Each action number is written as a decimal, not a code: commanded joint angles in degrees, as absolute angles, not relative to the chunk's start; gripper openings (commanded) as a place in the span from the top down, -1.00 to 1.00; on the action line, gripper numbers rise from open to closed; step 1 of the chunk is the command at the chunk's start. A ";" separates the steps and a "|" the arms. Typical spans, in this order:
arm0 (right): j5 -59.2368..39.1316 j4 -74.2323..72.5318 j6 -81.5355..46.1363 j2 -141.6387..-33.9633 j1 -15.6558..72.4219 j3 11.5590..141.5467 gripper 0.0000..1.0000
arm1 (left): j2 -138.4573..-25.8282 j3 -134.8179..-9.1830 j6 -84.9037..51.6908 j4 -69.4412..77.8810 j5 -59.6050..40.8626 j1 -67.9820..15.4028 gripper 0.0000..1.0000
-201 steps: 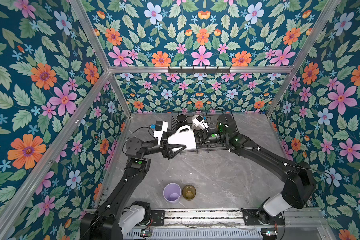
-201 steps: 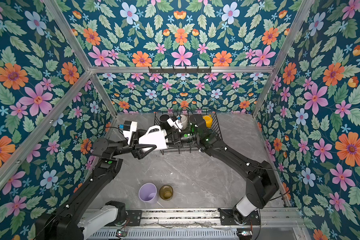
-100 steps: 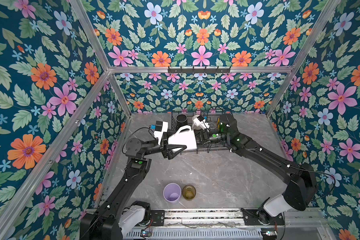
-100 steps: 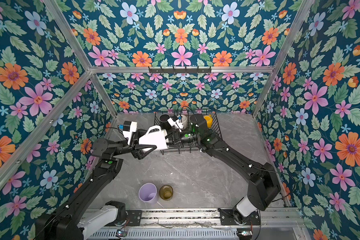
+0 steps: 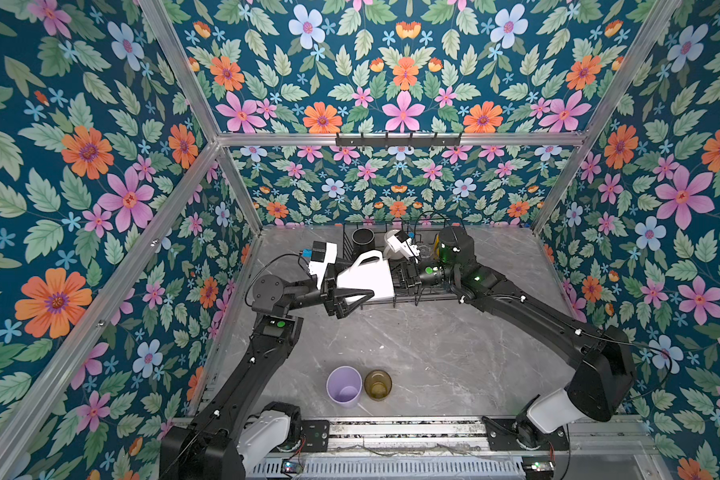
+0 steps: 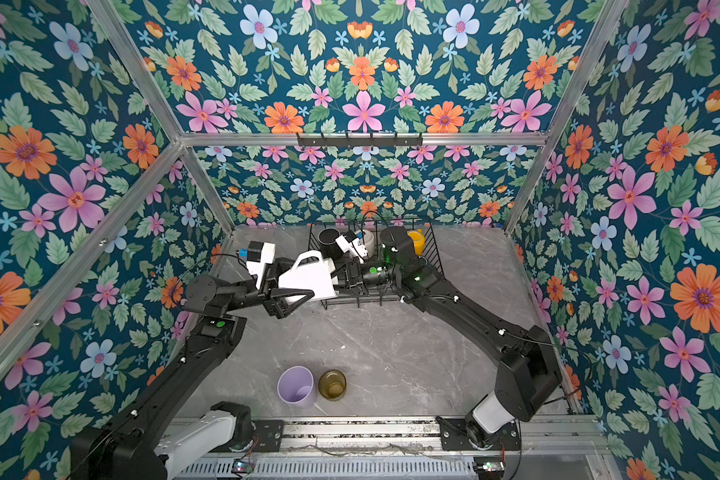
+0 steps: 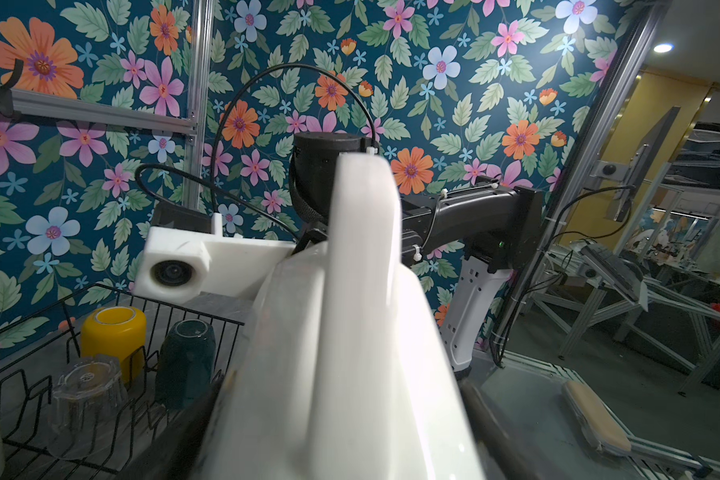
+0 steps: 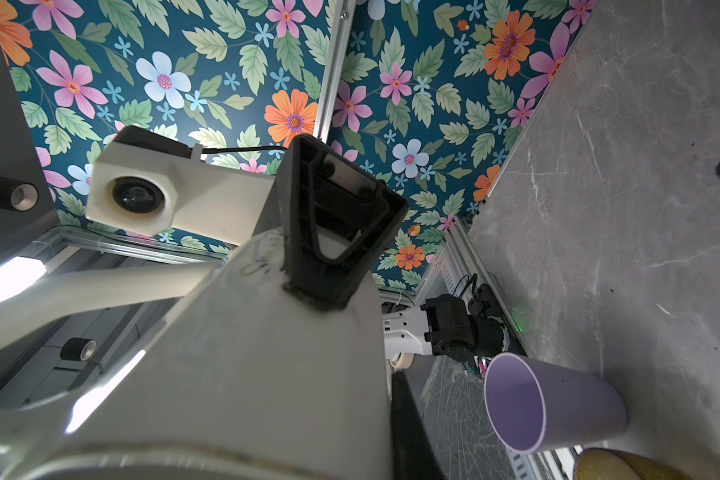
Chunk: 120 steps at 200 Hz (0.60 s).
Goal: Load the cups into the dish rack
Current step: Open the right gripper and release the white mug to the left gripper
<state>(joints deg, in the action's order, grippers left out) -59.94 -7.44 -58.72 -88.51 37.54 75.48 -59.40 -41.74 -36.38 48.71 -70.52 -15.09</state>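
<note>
Since both arms meet on it, we list first the tall white mug (image 5: 366, 279): on its side in the air, over the near left corner of the dish rack (image 5: 417, 296).

Left gripper (image 5: 352, 287): fingers spread wide, clamped across the mug's body.

Right gripper (image 5: 402, 276): closed at the mug's mouth (gripping the wall or not, we cannot tell), probably steadying it.

Lilac tumbler (image 5: 344, 386) and olive glass (image 5: 378, 384): on the table (image 5: 433, 353), unloaded.

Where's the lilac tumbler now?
In both top views the lilac tumbler stands upright near the front rail, just left of the amber glass, outside the dish rack.
</note>
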 commanded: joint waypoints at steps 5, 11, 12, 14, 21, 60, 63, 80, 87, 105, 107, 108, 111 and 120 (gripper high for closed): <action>-59.94 -10.90 -57.54 -87.90 37.36 76.12 0.95 | -59.25 -42.18 -35.38 47.85 -70.28 -15.12 1.00; -59.98 -10.98 -57.57 -87.89 37.40 76.03 0.89 | -59.12 -42.20 -34.94 47.41 -69.76 -15.07 1.00; -59.96 -10.98 -57.57 -87.89 37.38 76.03 0.89 | -59.14 -42.24 -34.79 47.30 -69.64 -15.09 1.00; -59.95 -10.99 -57.57 -87.89 37.36 76.03 0.87 | -59.15 -42.33 -34.62 46.94 -69.44 -15.11 1.00; -59.84 -10.99 -57.57 -87.81 37.27 75.94 0.80 | -58.98 -42.57 -33.51 45.55 -68.71 -15.12 1.00; -59.38 -11.07 -57.82 -87.71 37.18 75.52 0.61 | -58.17 -43.76 -29.97 40.96 -65.52 -15.12 1.00; -59.40 -11.07 -57.91 -87.70 37.18 75.41 0.60 | -58.12 -43.77 -29.90 40.98 -65.40 -15.07 1.00; -59.11 -11.07 -58.09 -87.46 37.05 75.00 0.52 | -57.88 -43.62 -29.88 40.91 -64.76 -15.12 1.00; -58.99 -11.07 -58.14 -87.37 37.01 74.92 0.48 | -57.70 -43.60 -29.88 40.90 -64.50 -15.11 1.00; -58.78 -11.07 -58.36 -87.10 36.85 74.47 0.35 | -57.56 -43.60 -29.61 40.78 -63.69 -15.03 1.00; -58.79 -11.07 -58.36 -87.03 36.83 74.41 0.33 | -57.57 -43.68 -29.57 40.78 -63.58 -15.03 1.00; -58.75 -11.07 -58.36 -87.02 36.87 74.38 0.33 | -57.52 -43.73 -29.55 40.74 -63.52 -15.03 1.00; -58.71 -11.07 -58.43 -86.97 36.78 74.29 0.31 | -57.44 -43.75 -29.49 40.69 -63.34 -15.03 1.00; -58.52 -11.16 -58.52 -86.84 36.66 73.97 0.26 | -57.50 -43.98 -29.20 40.14 -62.79 -14.98 1.00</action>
